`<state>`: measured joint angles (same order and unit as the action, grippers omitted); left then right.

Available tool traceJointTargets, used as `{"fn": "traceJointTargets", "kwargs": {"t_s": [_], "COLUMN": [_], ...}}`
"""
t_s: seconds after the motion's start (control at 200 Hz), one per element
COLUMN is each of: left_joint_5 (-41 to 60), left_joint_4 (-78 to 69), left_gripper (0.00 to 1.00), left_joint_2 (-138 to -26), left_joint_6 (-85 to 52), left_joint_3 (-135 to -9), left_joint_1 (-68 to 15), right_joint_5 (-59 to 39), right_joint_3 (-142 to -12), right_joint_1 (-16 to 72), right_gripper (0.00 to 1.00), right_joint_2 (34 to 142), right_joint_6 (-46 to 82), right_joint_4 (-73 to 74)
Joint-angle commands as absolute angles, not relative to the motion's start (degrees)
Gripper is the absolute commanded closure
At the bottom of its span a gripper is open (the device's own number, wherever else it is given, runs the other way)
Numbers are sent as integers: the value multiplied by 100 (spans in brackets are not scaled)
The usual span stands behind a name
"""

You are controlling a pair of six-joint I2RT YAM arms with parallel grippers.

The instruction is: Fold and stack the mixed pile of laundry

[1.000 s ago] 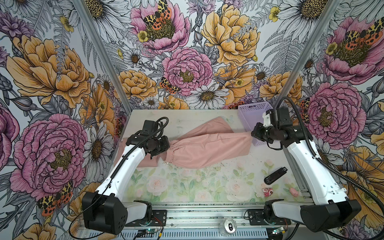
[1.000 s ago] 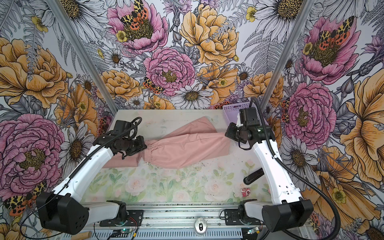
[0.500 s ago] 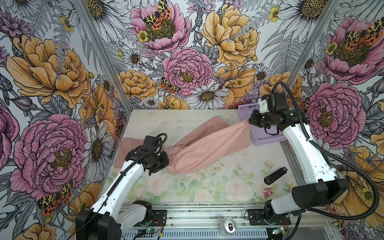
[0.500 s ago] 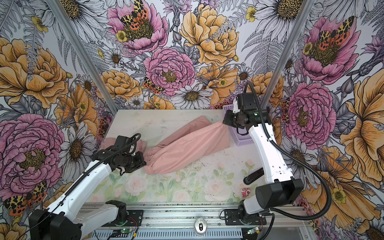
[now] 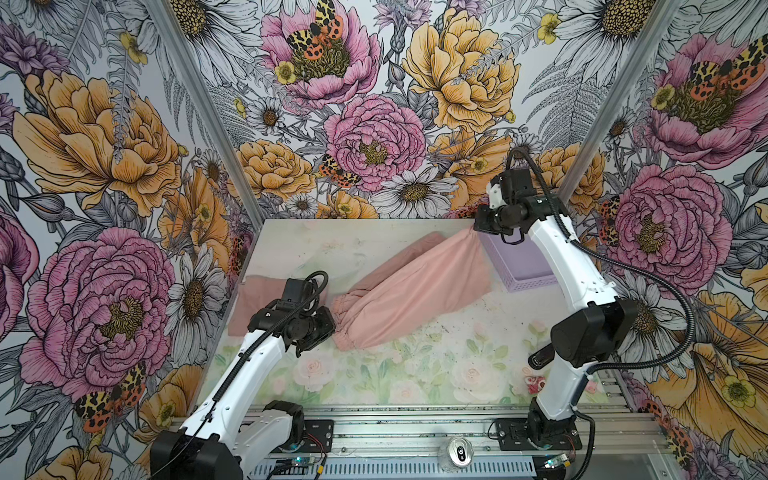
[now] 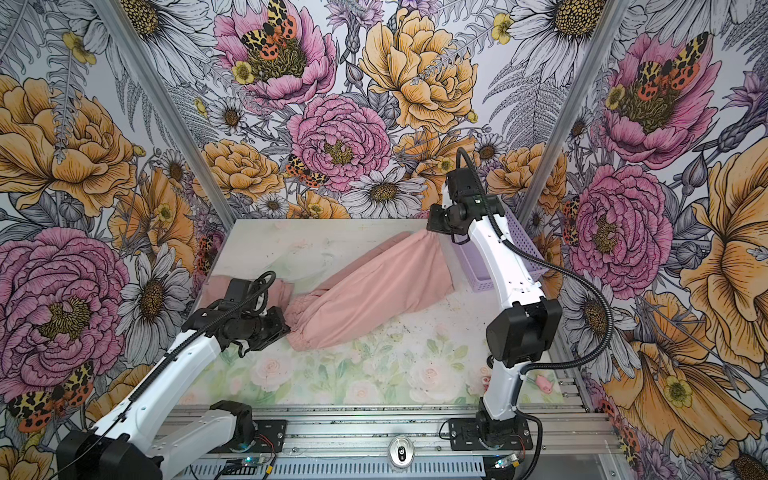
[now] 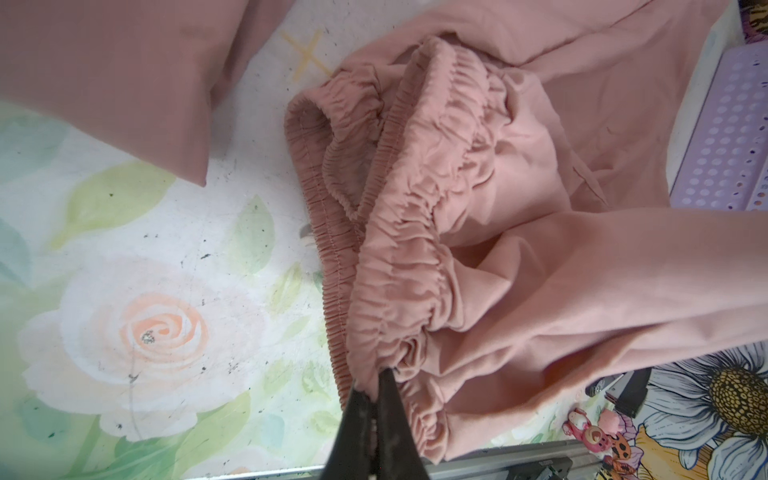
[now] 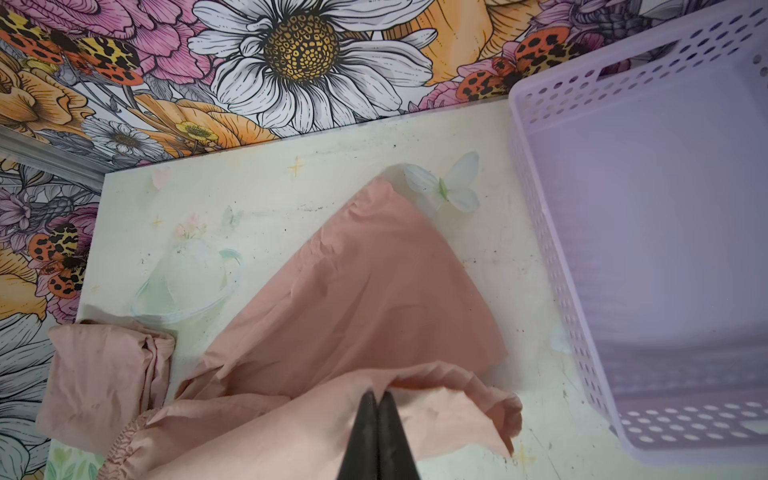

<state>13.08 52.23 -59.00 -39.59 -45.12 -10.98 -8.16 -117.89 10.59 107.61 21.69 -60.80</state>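
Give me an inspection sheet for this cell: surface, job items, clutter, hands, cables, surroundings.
Surface: table, floral print, speckled with dirt marks.
Job's things: gathered-waist garment spanned between both hands; folded pink garment lies at the left edge.
Clutter: lavender basket, looks empty; black device; small toy figure; pink trinket; can on the front rail.
Hands: left hand shut on the waistband; right hand shut on the opposite end.
Cables: left wrist loop and right arm conduit hang clear of the cloth.
Surroundings: floral wallpaper on three sides; nothing else seen.
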Motion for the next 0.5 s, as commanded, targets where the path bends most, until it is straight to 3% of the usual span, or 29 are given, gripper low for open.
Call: {"fn": "traceJointTargets", "kwargs": {"t_s": [0.0,0.495], "left_joint_5": [1158,1216], "left_joint_4": [4897,3967], "left_gripper": [100,100], "left_joint_2": [-5941,-6543], "left_joint_6": [-4068,-3990], "left_joint_3": [-4461,-4174], "left_joint_1": [-1032,-761], "right_joint_5": [-478,-404], "right_joint_3": [-12247,-13960], "right_joint_1": [1054,1077], "right_gripper": [100,100], "right_joint_2": [11118,13035], "right_joint_6": [2020,2067], "right_joint_4": [-5950,-5950]}}
